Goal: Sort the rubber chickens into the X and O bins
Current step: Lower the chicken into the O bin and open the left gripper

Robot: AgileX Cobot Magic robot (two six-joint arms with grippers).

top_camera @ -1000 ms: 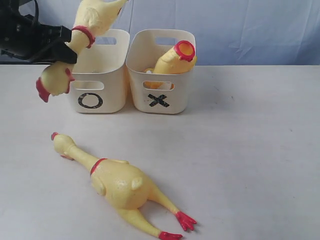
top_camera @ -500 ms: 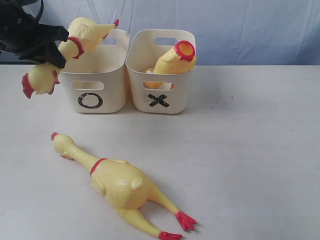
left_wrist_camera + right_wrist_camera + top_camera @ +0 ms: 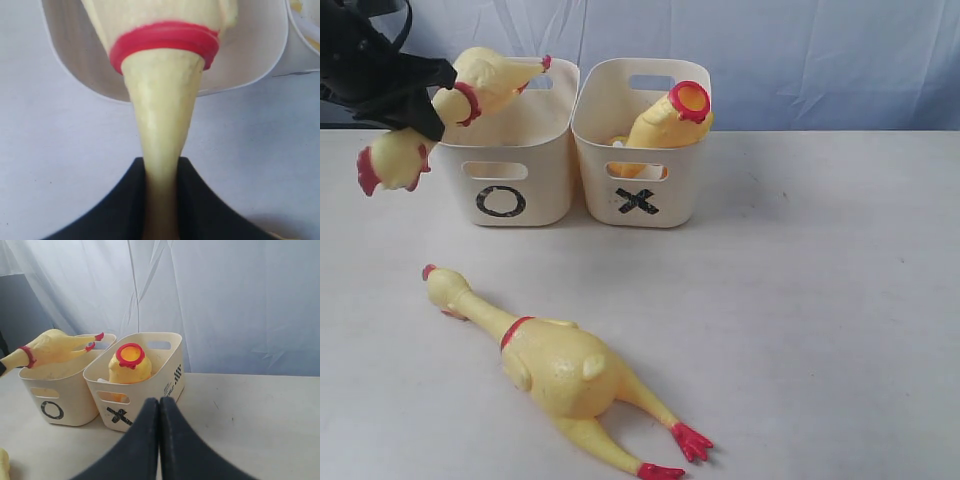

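While clamped at the neck by the left jaws, chicken one (image 3: 485, 75) hangs tilted, head low outside the left wall of the O bin (image 3: 545, 185), body and red feet over its opening.

- Long axis: lower left to upper right. The bin's hollow lies right of the jaws, under the body.
- Judged step: lower in, let go.
- X bin (image 3: 670, 180), just beside the O bin on its right: holds the headless chicken (image 3: 665, 120), neck hole up.
- Desk (image 3: 820, 300), front: chicken two (image 3: 555, 365) lies flat, head left, feet right. The left arm is judged nearer.
- Right jaws: together, empty, facing the bins.
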